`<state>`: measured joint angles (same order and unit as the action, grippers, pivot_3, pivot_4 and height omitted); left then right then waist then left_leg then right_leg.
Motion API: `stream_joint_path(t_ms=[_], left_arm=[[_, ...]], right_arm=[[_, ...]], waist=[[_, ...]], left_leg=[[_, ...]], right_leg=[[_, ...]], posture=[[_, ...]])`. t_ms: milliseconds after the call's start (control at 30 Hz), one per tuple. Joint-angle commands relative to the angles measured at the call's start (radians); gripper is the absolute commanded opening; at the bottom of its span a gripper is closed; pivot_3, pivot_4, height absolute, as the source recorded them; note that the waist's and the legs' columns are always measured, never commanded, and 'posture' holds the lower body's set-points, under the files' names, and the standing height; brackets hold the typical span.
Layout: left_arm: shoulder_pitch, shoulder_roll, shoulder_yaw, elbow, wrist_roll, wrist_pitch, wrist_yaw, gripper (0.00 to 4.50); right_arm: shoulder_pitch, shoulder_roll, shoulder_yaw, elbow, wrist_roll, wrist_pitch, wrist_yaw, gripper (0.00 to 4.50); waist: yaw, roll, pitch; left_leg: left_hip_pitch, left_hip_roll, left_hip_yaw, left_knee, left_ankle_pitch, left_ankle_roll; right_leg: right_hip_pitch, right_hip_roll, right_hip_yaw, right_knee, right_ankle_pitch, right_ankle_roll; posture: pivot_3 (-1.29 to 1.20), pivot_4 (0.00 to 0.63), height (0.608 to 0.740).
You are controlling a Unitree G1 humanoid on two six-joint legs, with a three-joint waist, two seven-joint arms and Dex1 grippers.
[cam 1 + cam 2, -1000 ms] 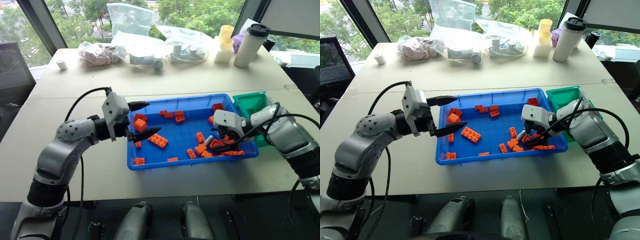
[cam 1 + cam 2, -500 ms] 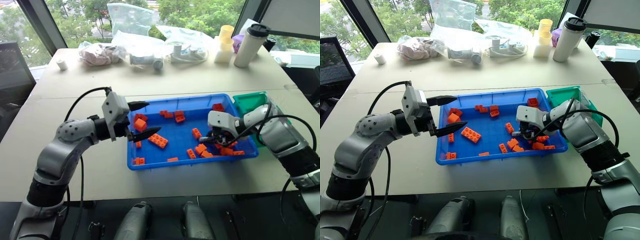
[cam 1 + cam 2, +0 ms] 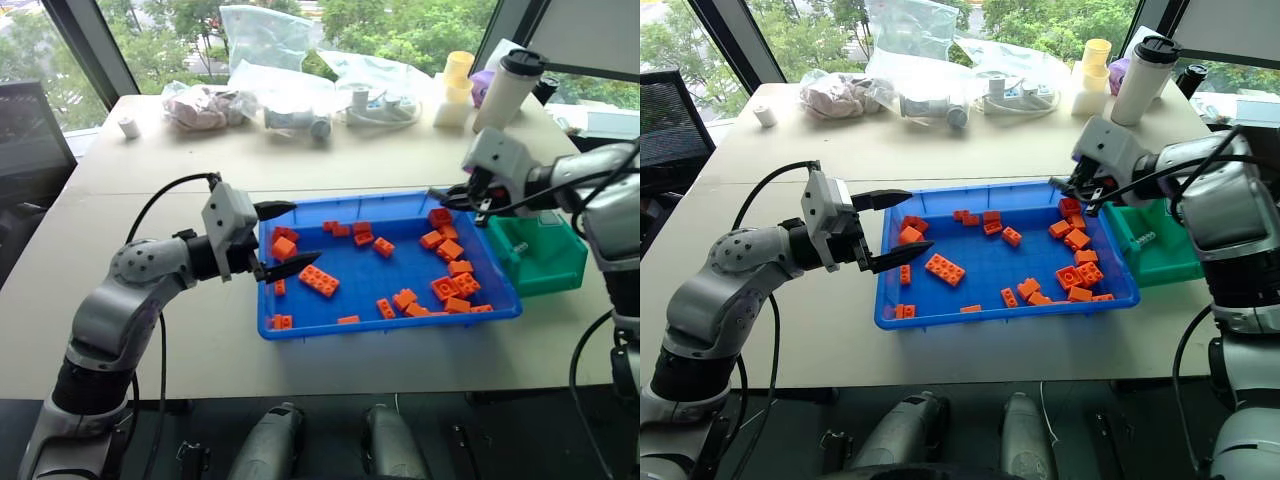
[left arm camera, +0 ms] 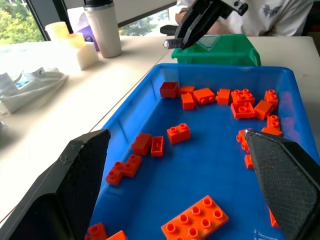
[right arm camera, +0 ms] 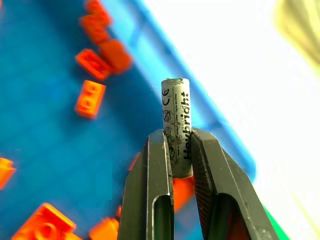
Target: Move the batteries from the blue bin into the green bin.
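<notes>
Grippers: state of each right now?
Left gripper: open, empty, over the blue bin.
Right gripper: shut on a battery.

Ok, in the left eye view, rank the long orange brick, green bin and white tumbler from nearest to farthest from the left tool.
1. The long orange brick, in the blue bin, just below the left tool.
2. The green bin, past the blue bin's right end.
3. The white tumbler, at the table's far right.
</notes>
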<state>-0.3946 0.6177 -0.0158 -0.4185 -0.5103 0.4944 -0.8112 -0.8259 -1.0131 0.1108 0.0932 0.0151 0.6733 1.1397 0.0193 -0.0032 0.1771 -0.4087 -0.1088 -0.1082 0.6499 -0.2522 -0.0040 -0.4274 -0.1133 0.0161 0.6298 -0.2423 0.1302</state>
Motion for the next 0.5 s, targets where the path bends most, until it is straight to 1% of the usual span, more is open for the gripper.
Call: stream_joint_path(t_ms=[33,133,267,333,367,500], left_arm=[[-0.012,-0.006,0.008,-0.013,0.000,-0.026,-0.007,4.50],[-0.035,-0.021,-0.008,0.014,0.009,-0.044,-0.020,4.50],[-0.052,-0.032,-0.019,0.037,0.010,-0.055,-0.044,4.50],[-0.057,-0.036,-0.020,0.044,0.011,-0.054,-0.052,4.50],[-0.059,-0.037,-0.020,0.045,0.011,-0.053,-0.054,4.50],[-0.062,-0.033,-0.013,0.048,0.005,-0.048,-0.064,4.50]], right_arm=[[0.039,-0.084,-0.068,0.072,-0.031,-0.061,-0.047,0.01],[0.124,-0.153,-0.118,0.130,-0.032,-0.082,-0.071,0.01],[0.209,-0.150,-0.128,0.120,-0.002,-0.087,-0.057,0.01],[0.221,-0.134,-0.128,0.137,0.001,-0.080,-0.073,1.08],[0.223,-0.127,-0.132,0.144,0.005,-0.077,-0.080,1.53],[0.222,-0.118,-0.143,0.138,0.014,-0.069,-0.105,3.54]], waist=[[-0.006,0.000,0.000],[-0.006,0.000,0.000],[-0.019,0.001,0.000],[-0.030,0.001,0.000],[-0.032,0.001,0.000],[-0.031,0.001,0.000]], left_leg=[[0.000,0.000,0.000,0.000,0.000,0.000],[0.000,0.001,0.000,0.000,0.000,0.000],[0.001,0.002,0.002,0.000,0.000,0.000],[0.001,0.002,0.002,-0.001,0.000,0.000],[0.001,0.002,0.002,-0.001,0.000,0.000],[0.001,0.002,0.002,-0.001,0.000,0.000]], right_leg=[[0.000,0.000,0.000,0.000,0.000,0.000],[-0.001,0.000,0.000,0.001,0.000,0.000],[-0.001,0.001,0.002,0.001,0.000,0.000],[-0.001,0.001,0.002,0.002,0.000,0.000],[-0.001,0.001,0.002,0.002,0.000,0.000],[-0.001,0.002,0.002,0.002,0.000,0.000]], posture=[[0.00,0.150,0.740],[0.00,0.150,0.740],[0.00,0.150,0.740],[0.00,0.150,0.740],[0.00,0.150,0.740],[0.00,0.150,0.740]])
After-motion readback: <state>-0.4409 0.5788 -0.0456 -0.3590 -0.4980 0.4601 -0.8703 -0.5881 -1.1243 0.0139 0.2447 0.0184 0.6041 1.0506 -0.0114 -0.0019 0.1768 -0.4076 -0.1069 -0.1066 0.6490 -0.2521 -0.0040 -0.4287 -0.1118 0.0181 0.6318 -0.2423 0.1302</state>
